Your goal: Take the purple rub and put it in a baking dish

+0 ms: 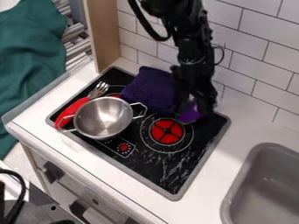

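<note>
Purple rub: a dark, rumpled cloth is being supported by the back of the black stove top, near the tiled wall and outside the metal pan.
Gripper: it is being pointed downward over the rear of the stove, just beside the cloth; whether it is being set wide, narrow or around something cannot be told.
Purple patch: a brighter bit is being seen at the gripper's lower end, perhaps part of the same cloth, though the view is poor there.
Metal pan: its two wire handles are being shown, one toward the cloth, the other by a red item and a fork.
Red burner: it is being left uncovered, between the pan and the gray sink.
</note>
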Available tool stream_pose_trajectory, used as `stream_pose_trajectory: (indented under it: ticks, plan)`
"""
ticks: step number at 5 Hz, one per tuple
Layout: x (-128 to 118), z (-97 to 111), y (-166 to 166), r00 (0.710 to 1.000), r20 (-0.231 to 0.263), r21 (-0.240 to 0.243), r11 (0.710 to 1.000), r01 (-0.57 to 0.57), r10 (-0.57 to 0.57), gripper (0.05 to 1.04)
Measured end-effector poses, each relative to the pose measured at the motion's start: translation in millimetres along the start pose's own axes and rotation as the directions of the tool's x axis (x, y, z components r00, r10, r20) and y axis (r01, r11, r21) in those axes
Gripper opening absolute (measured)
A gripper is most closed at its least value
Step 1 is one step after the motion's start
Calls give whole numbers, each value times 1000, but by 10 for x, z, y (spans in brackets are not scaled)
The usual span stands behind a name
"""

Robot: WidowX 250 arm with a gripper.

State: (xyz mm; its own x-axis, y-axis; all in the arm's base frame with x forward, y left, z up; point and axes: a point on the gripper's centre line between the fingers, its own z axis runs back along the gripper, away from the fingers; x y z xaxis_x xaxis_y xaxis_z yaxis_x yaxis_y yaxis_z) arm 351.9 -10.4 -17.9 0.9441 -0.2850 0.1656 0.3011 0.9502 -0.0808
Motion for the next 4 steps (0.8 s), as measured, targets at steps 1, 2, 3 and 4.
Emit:
stream_pose_trajectory:
  ticks: [1, 2, 3, 4]
  plan:
    - [-73, -124, 46, 999, -28, -5, 1000, -30, 29, 1009]
    - [-74, -194, 60, 998, -47, -9, 999, -35, 35, 1007]
    - [-37, -206, 68, 999, -43, -8, 999, -34, 34, 955]
    - [-54, -221, 90, 998, -36, 10, 999, -45, 45, 663]
